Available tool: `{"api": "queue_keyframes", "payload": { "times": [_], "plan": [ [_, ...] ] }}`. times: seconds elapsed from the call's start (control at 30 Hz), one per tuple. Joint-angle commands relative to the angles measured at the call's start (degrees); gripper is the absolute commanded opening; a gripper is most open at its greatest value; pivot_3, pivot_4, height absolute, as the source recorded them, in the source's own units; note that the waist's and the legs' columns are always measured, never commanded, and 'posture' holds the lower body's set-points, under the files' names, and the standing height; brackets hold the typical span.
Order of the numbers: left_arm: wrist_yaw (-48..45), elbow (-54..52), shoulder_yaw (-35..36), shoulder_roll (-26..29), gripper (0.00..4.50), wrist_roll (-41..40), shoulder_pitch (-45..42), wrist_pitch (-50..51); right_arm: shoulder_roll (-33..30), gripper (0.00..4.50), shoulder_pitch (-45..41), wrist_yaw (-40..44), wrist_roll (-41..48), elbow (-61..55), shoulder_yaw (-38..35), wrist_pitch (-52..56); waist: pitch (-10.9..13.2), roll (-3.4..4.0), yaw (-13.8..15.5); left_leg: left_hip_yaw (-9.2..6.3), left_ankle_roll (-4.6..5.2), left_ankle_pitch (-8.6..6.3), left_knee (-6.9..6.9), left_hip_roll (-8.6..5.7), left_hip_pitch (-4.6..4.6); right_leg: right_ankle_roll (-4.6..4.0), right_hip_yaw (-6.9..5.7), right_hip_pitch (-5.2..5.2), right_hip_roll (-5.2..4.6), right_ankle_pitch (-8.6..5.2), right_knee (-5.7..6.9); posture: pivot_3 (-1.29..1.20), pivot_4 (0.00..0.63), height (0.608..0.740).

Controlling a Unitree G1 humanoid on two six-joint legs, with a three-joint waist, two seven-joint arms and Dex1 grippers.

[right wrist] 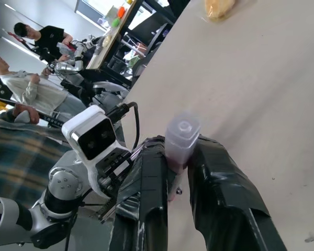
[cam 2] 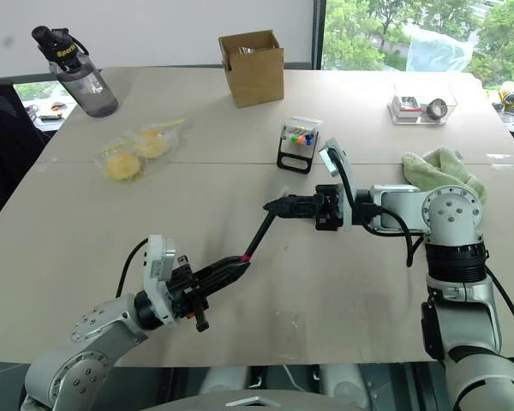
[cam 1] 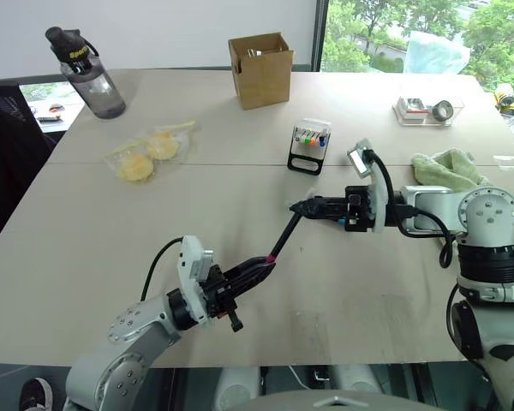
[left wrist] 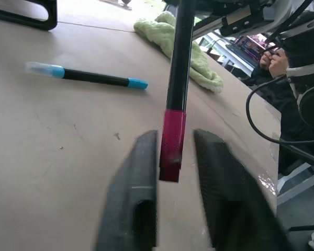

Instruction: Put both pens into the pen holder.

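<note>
I'm seeing a handover in mid-air over the table (cam 1: 111, 282). The pink-ended pen (cam 1: 284, 237) is hanging at a slant between both grippers, lifted off the surface. My right gripper (cam 1: 301, 206) is clenching its upper end — in the right wrist view the clear cap is sitting pinched between the two black fingers (right wrist: 146, 198), which are pointing across toward my left arm. My left gripper (cam 1: 261, 268) is at the lower pink end; in the left wrist view its fingers (left wrist: 133, 193) are standing apart on either side of the pink tip, with a gap showing on at least one side, so I'm reading that pincer as released, not gripping.

The blue-ended pen (left wrist: 86, 77) is lying flat on the table, near the green cloth (cam 1: 445, 167) — apart from both grippers.

The pen holder (cam 1: 309, 146) is standing upright beyond the right gripper, toward the table's far half, coloured marker tips showing in its top. It is holding neither pen.

Further back I'm noting a brown cardboard box (cam 1: 261, 68), a dark water bottle (cam 1: 87, 72) at the far left corner, and a clear bag of yellow items (cam 1: 150, 151).
</note>
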Motion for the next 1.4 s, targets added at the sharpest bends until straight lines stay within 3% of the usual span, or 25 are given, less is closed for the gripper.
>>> {"api": "queue_keyframes", "payload": {
  "times": [0.03,0.07,0.2,0.3,0.43,0.6,0.97,1.4],
  "plan": [
    [4.29,-2.72,3.31,1.32,2.72,1.93,0.31,-0.73,-1.18,0.11,-3.89,3.17,-3.61,-7.01,-1.66,-6.28,0.02,0.02,0.04,0.00,0.00,0.00,0.00,0.00,0.00,0.00,0.00,0.00,0.00,0.00,0.00,0.00,0.150,0.736],
    [5.06,-2.77,4.19,2.10,3.21,2.43,0.30,-0.56,-2.03,0.11,-4.70,5.13,-6.95,-8.70,-1.25,-9.31,0.02,0.03,0.04,0.00,0.00,0.00,0.00,0.00,-0.02,0.00,-0.01,-0.05,0.00,0.00,0.03,0.00,0.150,0.736],
    [8.11,-2.86,9.86,5.95,3.21,0.52,-5.00,1.53,-9.28,0.11,-6.67,21.18,-32.94,-13.13,7.68,-36.02,0.09,0.06,0.39,0.00,0.00,0.00,0.00,0.00,-0.02,0.01,-0.01,-0.05,0.01,0.00,0.00,0.00,0.150,0.736],
    [10.91,-2.41,11.57,8.48,3.21,-0.15,-10.98,3.39,-12.13,0.11,-7.07,27.63,-49.74,-8.72,14.17,-54.34,0.09,0.05,0.36,-0.06,-0.01,0.01,0.03,-0.03,-0.09,0.06,-0.14,-0.07,0.01,-0.02,-0.04,0.00,0.150,0.736],
    [14.20,-2.45,13.23,11.83,3.21,-0.58,-18.39,6.34,-10.93,0.11,-7.64,27.16,-69.02,1.33,18.46,-79.07,0.13,0.00,-0.12,0.15,-0.18,0.10,0.04,-0.04,0.00,0.08,0.11,-0.06,0.01,0.03,-0.05,0.00,0.150,0.736],
    [17.16,-4.25,12.47,14.26,3.21,-2.93,-23.20,10.60,-8.36,0.11,-7.79,26.68,-80.35,10.25,21.05,-93.71,0.14,0.00,0.00,0.16,-0.37,0.21,-0.01,0.03,0.00,0.07,0.11,-0.08,0.01,0.04,-0.06,0.00,0.150,0.736],
    [20.56,-6.39,11.72,13.02,3.21,-4.92,-24.51,12.65,-4.71,0.11,-11.48,23.17,-91.59,23.84,21.28,-104.49,0.17,0.00,0.04,0.19,-0.45,0.26,0.04,-0.01,0.10,0.04,0.10,-0.07,-0.09,0.05,0.20,0.00,0.150,0.736],
    [21.83,-6.85,10.62,11.76,3.21,-6.00,-24.94,11.95,-2.06,0.11,-14.14,20.83,-96.93,30.48,21.38,-103.21,0.17,0.00,0.04,0.18,-0.54,0.31,0.04,-0.01,0.12,0.02,0.10,-0.06,-0.09,0.05,0.28,0.00,0.150,0.736]
  ]
}}
